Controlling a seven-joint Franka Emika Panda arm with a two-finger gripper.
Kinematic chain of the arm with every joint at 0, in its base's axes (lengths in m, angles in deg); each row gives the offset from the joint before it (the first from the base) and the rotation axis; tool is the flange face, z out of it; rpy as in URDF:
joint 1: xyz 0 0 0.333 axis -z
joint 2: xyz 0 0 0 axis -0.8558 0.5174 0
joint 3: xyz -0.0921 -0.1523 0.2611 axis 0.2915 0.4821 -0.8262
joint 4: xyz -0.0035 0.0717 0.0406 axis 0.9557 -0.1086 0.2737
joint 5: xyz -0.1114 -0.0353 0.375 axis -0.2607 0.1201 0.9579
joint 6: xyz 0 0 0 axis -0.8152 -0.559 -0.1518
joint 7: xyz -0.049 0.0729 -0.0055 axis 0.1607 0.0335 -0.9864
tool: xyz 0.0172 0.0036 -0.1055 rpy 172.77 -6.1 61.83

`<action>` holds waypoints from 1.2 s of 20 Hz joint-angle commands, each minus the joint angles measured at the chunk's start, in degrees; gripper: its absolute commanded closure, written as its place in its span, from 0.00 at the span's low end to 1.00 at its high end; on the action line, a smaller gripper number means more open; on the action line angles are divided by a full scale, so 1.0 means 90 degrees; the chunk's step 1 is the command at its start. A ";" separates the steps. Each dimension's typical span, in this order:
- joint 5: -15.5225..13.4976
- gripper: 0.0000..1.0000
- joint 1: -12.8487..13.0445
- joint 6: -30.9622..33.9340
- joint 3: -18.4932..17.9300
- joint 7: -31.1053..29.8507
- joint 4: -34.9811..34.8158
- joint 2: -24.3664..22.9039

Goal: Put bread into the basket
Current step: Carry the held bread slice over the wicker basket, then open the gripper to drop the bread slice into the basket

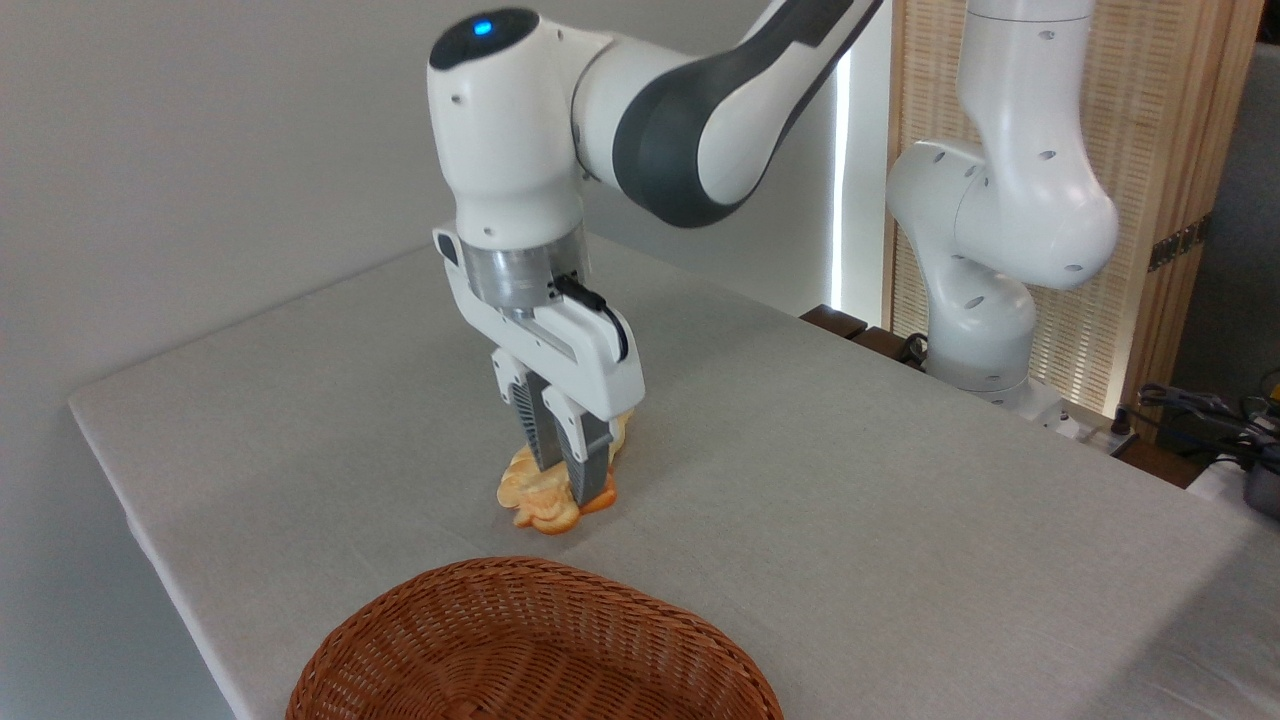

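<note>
The bread (532, 506) is a golden, flaky bun held just above the grey tablecloth near the middle of the table. My gripper (570, 478) points straight down onto it, and its two grey fingers (590, 462) stand close together, pinching the bun's middle so that its sides bulge out around them. The bun has just been lifted off the cloth. The basket (520, 582), a wide oval of reddish-brown wicker, sits at the front edge just below the bun and is partly cut off by the frame. It looks empty where I can see inside.
The table (850, 480) is covered in grey cloth, and its left edge drops off close to the basket. The arm's white base (985, 330) stands at the back right. Cables and dark gear (1215, 415) lie at the far right beside a wooden slat screen (1160, 120).
</note>
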 commanded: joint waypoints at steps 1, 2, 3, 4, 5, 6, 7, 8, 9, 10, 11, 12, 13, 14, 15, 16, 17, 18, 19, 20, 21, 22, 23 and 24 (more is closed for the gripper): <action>-0.0163 0.57 -0.0026 -0.0345 -0.0056 0.0087 0.0280 -0.0020; -0.0163 0.57 -0.0036 -0.0608 -0.0085 0.0068 0.0319 -0.0010; -0.0173 0.57 -0.0026 -0.0881 -0.0201 0.0048 0.0339 -0.0010; -0.0173 0.55 -0.0026 -0.1116 -0.0261 0.0029 0.0339 -0.0010; -0.0173 0.55 -0.0026 -0.1283 -0.0271 0.0028 0.0348 0.0000; -0.0163 0.55 -0.0036 -0.1449 -0.0281 0.0038 0.0406 0.0019; -0.0153 0.55 -0.0026 -0.1644 -0.0348 0.0038 0.0446 0.0039; -0.0153 0.54 -0.0026 -0.1830 -0.0426 0.0038 0.0446 0.0058; -0.0124 0.48 -0.0026 -0.2005 -0.0447 0.0087 0.0446 0.0068; -0.0027 0.26 -0.0026 -0.2162 -0.0456 0.0106 0.0436 0.0088; 0.0138 0.00 -0.0026 -0.2308 -0.0456 0.0087 0.0427 0.0146; 0.0285 0.00 -0.0036 -0.2368 -0.0466 0.0068 0.0436 0.0156; 0.0354 0.00 -0.0036 -0.2378 -0.0515 0.0068 0.0436 0.0176; 0.0383 0.00 -0.0036 -0.2388 -0.0544 0.0068 0.0436 0.0185; 0.0384 0.00 -0.0036 -0.2398 -0.0544 0.0068 0.0436 0.0185; 0.0384 0.00 -0.0036 -0.2427 -0.0544 0.0068 0.0436 0.0185; 0.0393 0.00 -0.0026 -0.2437 -0.0544 0.0077 0.0436 0.0185; 0.0394 0.00 -0.0026 -0.2437 -0.0544 0.0068 0.0446 0.0185; 0.0394 0.00 -0.0026 -0.2437 -0.0544 0.0068 0.0436 0.0185; 0.0394 0.00 -0.0026 -0.2437 -0.0544 0.0068 0.0436 0.0185; 0.0394 0.00 -0.0026 -0.2437 -0.0535 0.0058 0.0436 0.0185; 0.0394 0.00 -0.0026 -0.2437 -0.0535 0.0058 0.0436 0.0185; 0.0394 0.00 -0.0026 -0.2437 -0.0535 0.0048 0.0436 0.0185; 0.0394 0.00 -0.0026 -0.2437 -0.0535 0.0048 0.0436 0.0185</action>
